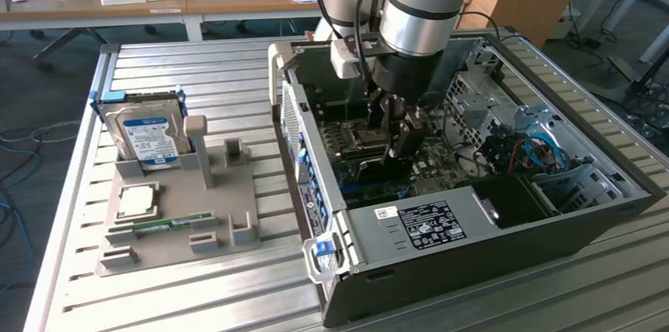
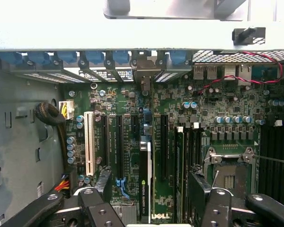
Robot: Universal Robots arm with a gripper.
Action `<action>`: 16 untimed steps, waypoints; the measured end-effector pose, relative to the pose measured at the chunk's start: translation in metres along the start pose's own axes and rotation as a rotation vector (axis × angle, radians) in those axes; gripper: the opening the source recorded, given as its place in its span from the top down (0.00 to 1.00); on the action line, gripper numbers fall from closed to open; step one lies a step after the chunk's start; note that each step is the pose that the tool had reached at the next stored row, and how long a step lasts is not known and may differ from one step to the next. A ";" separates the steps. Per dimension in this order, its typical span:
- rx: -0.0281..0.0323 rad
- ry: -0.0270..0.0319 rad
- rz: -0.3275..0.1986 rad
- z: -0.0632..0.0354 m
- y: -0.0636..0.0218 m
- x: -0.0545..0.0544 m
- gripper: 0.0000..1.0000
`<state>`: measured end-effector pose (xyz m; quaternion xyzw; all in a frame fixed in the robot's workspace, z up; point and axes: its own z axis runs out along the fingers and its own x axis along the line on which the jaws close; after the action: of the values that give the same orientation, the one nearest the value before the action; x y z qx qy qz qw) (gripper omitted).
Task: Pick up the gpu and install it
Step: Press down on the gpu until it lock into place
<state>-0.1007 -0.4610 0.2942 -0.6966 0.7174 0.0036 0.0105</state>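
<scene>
Soft, even daylight fills the room; the table (image 1: 209, 285) gleams palely. Inside the computer case (image 1: 585, 222) shadows deepen, and its top rail (image 2: 142, 35) glares white.

The arm (image 1: 424, 3) is a silvery-grey tube ringed by a black band, ending in a black wrist section. Black cables run down beside it. The gripper (image 2: 151, 208) has black fingers (image 2: 213, 203) studded with round silver screws.

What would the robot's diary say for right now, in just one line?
gripper: open, inside computer case | gpu: upright in motherboard slot, between fingers | holding: nothing
</scene>
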 end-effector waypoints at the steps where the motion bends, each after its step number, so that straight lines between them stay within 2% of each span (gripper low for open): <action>1: 0.0000 0.0000 0.000 0.0000 0.0000 0.000 0.25; 8: 0.0000 0.0000 0.000 0.0000 0.0000 0.000 0.27; 10: 0.0000 0.0000 0.000 0.0000 0.0000 0.000 0.39; 11: 0.0000 0.0000 0.000 0.0000 0.0000 0.000 0.39; 14: 0.0000 0.0000 0.000 0.0000 0.0000 0.000 0.56; 15: 0.0000 0.0000 0.000 0.0000 0.0000 0.000 0.56; 16: 0.0000 0.0000 0.000 0.0000 0.0000 0.000 0.62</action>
<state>-0.1007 -0.4610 0.2942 -0.6966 0.7174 0.0036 0.0105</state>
